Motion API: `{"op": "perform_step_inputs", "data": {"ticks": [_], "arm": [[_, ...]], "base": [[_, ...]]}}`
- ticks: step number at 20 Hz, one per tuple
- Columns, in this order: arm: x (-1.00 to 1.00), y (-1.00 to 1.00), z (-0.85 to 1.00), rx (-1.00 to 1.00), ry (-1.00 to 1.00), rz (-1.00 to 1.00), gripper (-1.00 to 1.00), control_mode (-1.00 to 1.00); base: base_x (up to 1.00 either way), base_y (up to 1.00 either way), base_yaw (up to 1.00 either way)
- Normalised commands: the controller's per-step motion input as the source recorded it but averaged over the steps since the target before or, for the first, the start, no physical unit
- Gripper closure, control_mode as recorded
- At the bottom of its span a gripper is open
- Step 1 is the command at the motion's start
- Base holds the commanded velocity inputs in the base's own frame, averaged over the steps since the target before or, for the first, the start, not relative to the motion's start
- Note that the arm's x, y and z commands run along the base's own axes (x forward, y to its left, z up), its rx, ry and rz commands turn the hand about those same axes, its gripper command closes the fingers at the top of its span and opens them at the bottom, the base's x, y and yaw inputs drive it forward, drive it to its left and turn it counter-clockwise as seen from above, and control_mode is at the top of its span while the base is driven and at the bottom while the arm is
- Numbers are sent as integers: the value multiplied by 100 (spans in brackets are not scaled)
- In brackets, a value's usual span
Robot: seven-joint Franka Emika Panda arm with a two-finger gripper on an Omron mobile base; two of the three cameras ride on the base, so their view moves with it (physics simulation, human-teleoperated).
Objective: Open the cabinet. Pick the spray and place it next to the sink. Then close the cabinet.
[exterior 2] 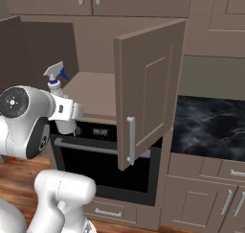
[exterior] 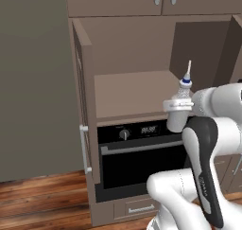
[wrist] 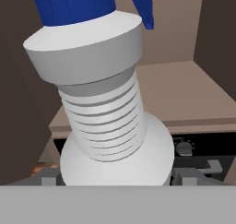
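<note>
- Cabinet (exterior 2: 148, 88): both doors stand swung out, the right one wide into the room with its bar handle (exterior 2: 130, 140) facing me. The tan shelf (exterior: 132, 94) inside lies bare. Judgement: opening step done; doors left wide so the arm can pull out without clipping them.
- Oven (exterior: 137, 158): black, directly under the shelf, door shut. Not part of the job.
- Counter (exterior 2: 210, 126): dark marbled top to the right of the cabinet, well apart from the arm. The sink itself I cannot see from here.
- Arm (exterior: 208, 167): folded close in front of the oven, wrist level with the shelf lip.
- Gripper (exterior: 178, 106): jaws stand wide, one at each side of the bottle's upper body in the hand view. Whether the pads actually press it, I cannot tell; the bottle sits upright off the shelf, so a grasp looks likely.
- Spray (exterior: 184, 89): upright, nozzle up, blue collar showing, just in front of the shelf edge, outside the cabinet. Kept vertical, presumably for a stable carry.
</note>
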Motion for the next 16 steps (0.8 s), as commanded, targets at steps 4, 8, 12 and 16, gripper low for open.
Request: {"op": "perform_step_inputs", "data": {"ticks": [4, 8, 12, 16], "arm": [[0, 0, 0, 0, 0, 0, 100, -100], [0, 0, 0, 0, 0, 0, 100, -100], [0, 0, 0, 0, 0, 0, 100, -100], [0, 0, 0, 0, 0, 0, 100, -100]], "base": [[0, 0, 0], [0, 0, 0], [0, 0, 0], [0, 0, 0]]}}
